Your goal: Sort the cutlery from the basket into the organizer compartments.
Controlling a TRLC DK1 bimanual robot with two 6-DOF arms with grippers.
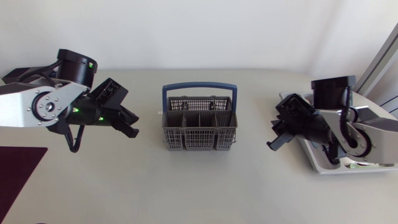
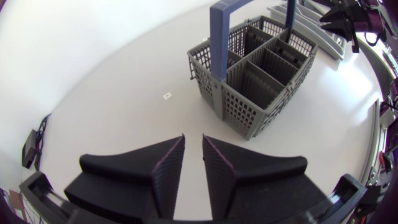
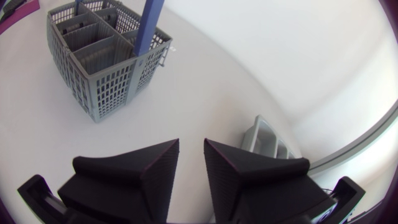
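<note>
The grey cutlery basket (image 1: 199, 129) with a blue handle (image 1: 199, 87) stands at the table's middle; I see no cutlery in its compartments. My left gripper (image 1: 132, 124) hovers left of it, pointing at it, open by a narrow gap with nothing between the fingers. In the left wrist view the basket (image 2: 261, 74) lies ahead of that gripper (image 2: 193, 165). My right gripper (image 1: 277, 140) hangs right of the basket, also slightly open and empty. The right wrist view shows the basket (image 3: 102, 62) ahead of the gripper (image 3: 191, 168). The pale organizer (image 1: 314, 163) lies under my right arm.
A dark maroon mat (image 1: 18, 171) lies at the table's front left corner. The organizer (image 3: 264, 140) sits just beside my right gripper's fingers. Bare tabletop surrounds the basket on all sides.
</note>
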